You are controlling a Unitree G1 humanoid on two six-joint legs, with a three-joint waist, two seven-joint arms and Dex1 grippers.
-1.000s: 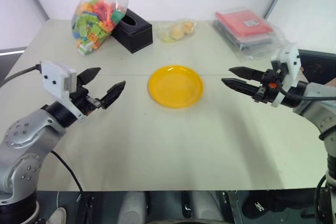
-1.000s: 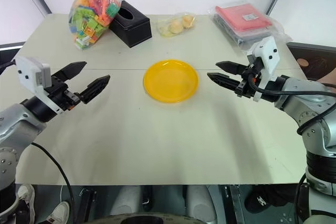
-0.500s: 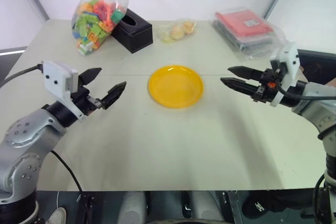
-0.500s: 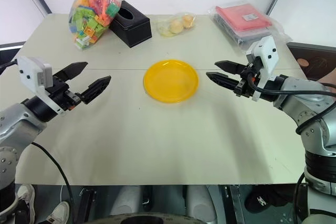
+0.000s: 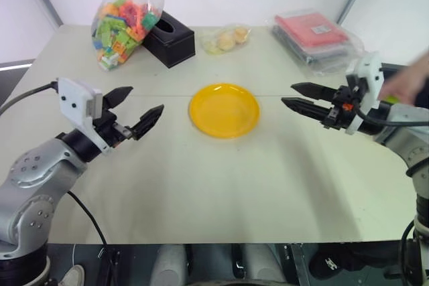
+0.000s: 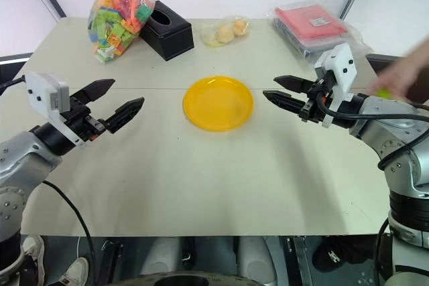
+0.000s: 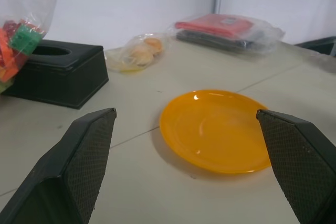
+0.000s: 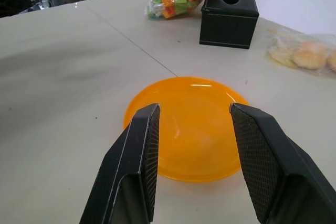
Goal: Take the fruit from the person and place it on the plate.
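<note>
The yellow plate (image 5: 224, 110) lies empty in the middle of the table, seen also between the fingers in both wrist views (image 7: 218, 129) (image 8: 184, 129). My left gripper (image 5: 144, 98) hovers open to the left of it, pointing at the plate with nothing between its fingers. My right gripper (image 6: 269, 86) hovers open to the right of the plate, also aimed at it. A person's hand (image 6: 404, 72), blurred, reaches in from the right edge behind my right wrist. A yellow-green bit of the fruit (image 6: 382, 92) shows under that hand, mostly hidden.
At the back of the table stand a clear bag of coloured bricks (image 5: 124, 21), a black box (image 5: 167, 37), a small bag of pale lumps (image 5: 226, 38) and red and dark packets in plastic (image 5: 315, 38). Bare table lies around and in front of the plate.
A person's hand with something yellow-green has come into view at the right edge, behind my right wrist. Both grippers stay where they were, still open.
</note>
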